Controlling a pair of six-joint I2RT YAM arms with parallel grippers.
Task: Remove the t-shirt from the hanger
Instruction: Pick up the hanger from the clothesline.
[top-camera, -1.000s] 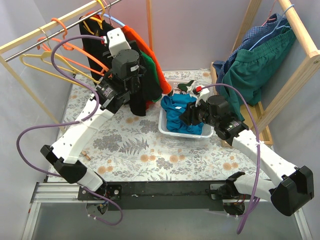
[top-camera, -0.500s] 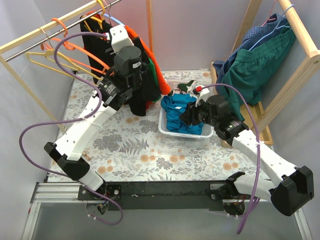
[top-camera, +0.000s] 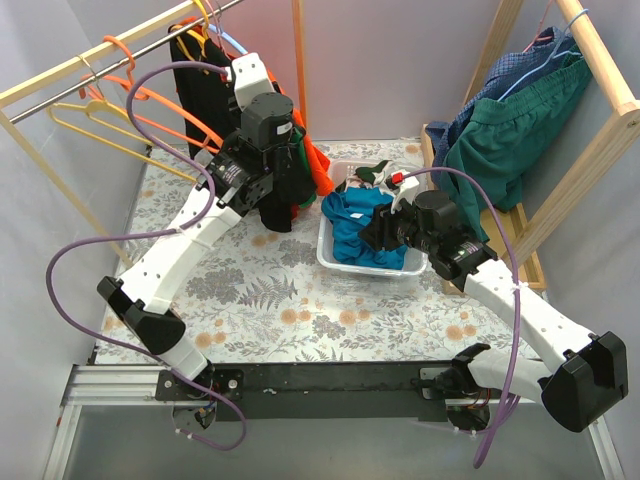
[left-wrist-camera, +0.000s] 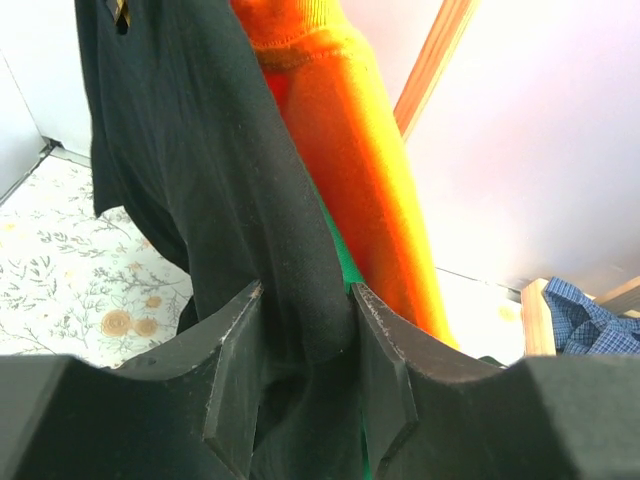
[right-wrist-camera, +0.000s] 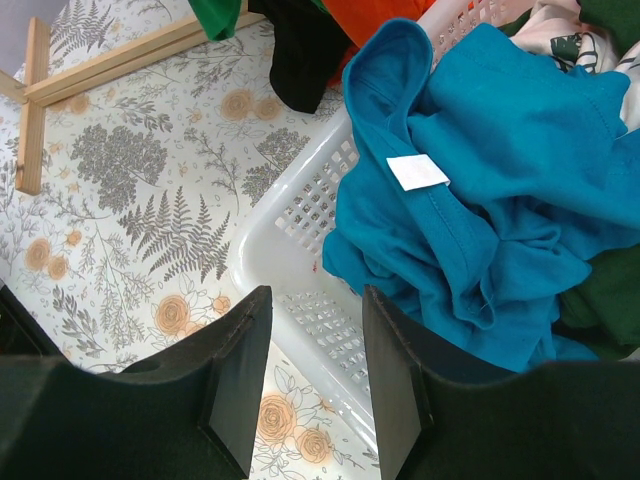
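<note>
A black t-shirt (top-camera: 203, 75) hangs from a hanger (top-camera: 204, 17) on the rail (top-camera: 90, 66) at the back left. My left gripper (top-camera: 288, 158) is part open around a fold of this black t-shirt (left-wrist-camera: 200, 150), low on its right side; in the left wrist view the cloth fills the gap between my fingers at the left gripper (left-wrist-camera: 308, 330). An orange garment (left-wrist-camera: 340, 150) and a green one (left-wrist-camera: 346, 268) hang just behind it. My right gripper (top-camera: 372, 232) is open and empty, hovering over the near left rim of the white basket (right-wrist-camera: 300, 220).
The basket (top-camera: 340, 262) holds a teal shirt (right-wrist-camera: 480, 200) and other clothes. Empty orange hangers (top-camera: 150, 100) and a yellow one (top-camera: 90, 130) hang on the left rail. A wooden rack with green and plaid clothes (top-camera: 510, 120) stands at the right.
My left gripper has moved to the right and a little farther back, its fingers closing around the black t-shirt. The right arm has not moved.
</note>
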